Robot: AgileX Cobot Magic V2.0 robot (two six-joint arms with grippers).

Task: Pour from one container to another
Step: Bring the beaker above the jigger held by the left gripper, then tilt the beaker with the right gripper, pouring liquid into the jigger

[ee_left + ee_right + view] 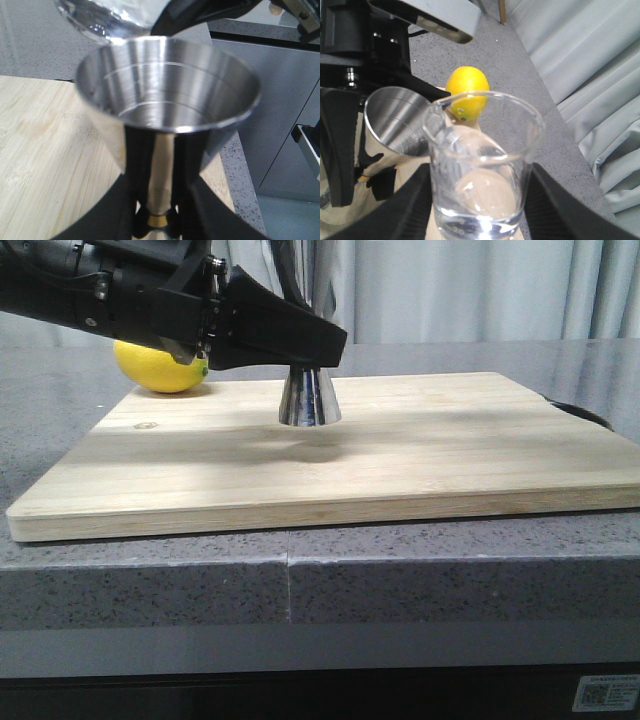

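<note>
My right claw (pixel 479 210) is clamped low around the thin, slick, breakable glass beaker (pixel 482 165), its lip tipped over the rigid steel jigger (pixel 167 95), which my left claw (pixel 157 210) pinches at its waist above the board (pixel 420 450).
</note>
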